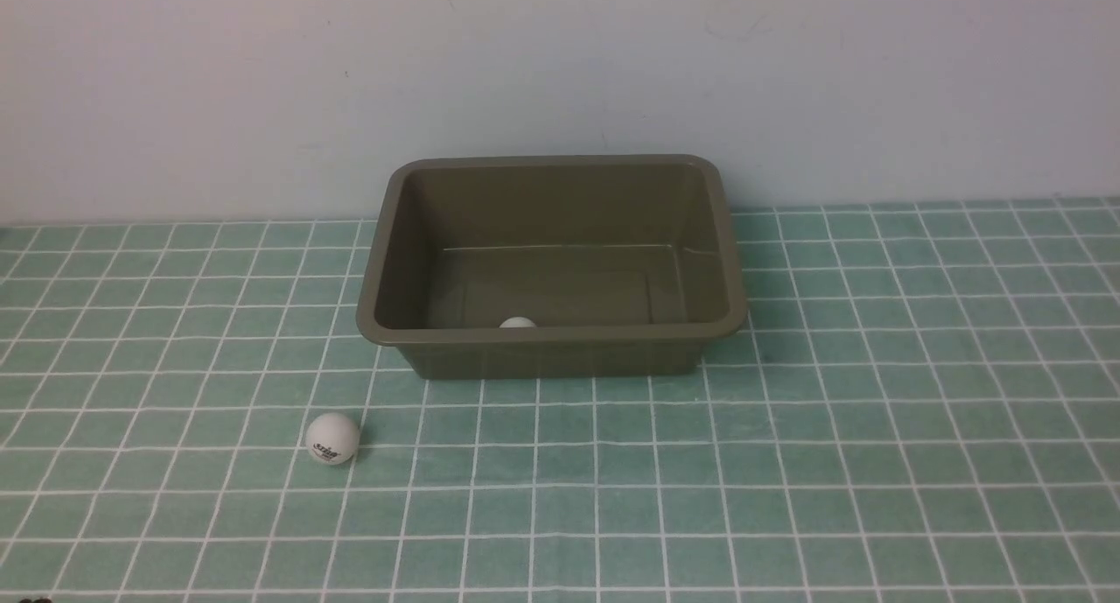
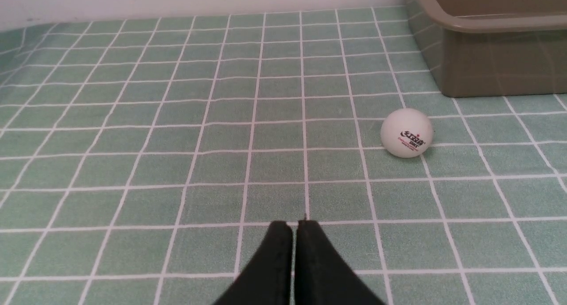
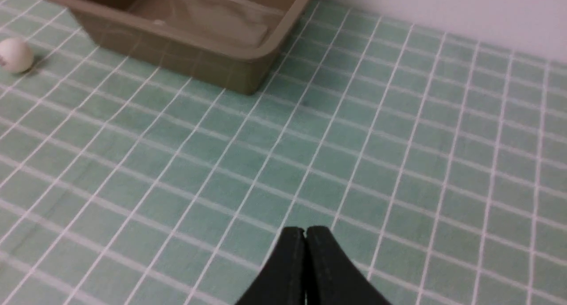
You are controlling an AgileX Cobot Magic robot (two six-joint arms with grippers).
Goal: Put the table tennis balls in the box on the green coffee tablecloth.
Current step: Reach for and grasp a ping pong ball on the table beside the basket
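Logo ball (image 1: pixel 332 438) lies on the green coffee tablecloth (image 1: pixel 875 463) near the box (image 1: pixel 560 358) (another ball (image 1: pixel 517 323) sits inside), while left hand (image 2: pixel 294 227) and right hand (image 3: pixel 305 232) are both pressed together, empty.

Print on: the white table tennis ball (image 2: pixel 406 133), on the side turned to the left wrist camera.
Top line: bold dark stylised characters, not clear enough to read.
Lower lines: small red lettering, too fine to read.
Front view: the same mark, only a dark smudge.
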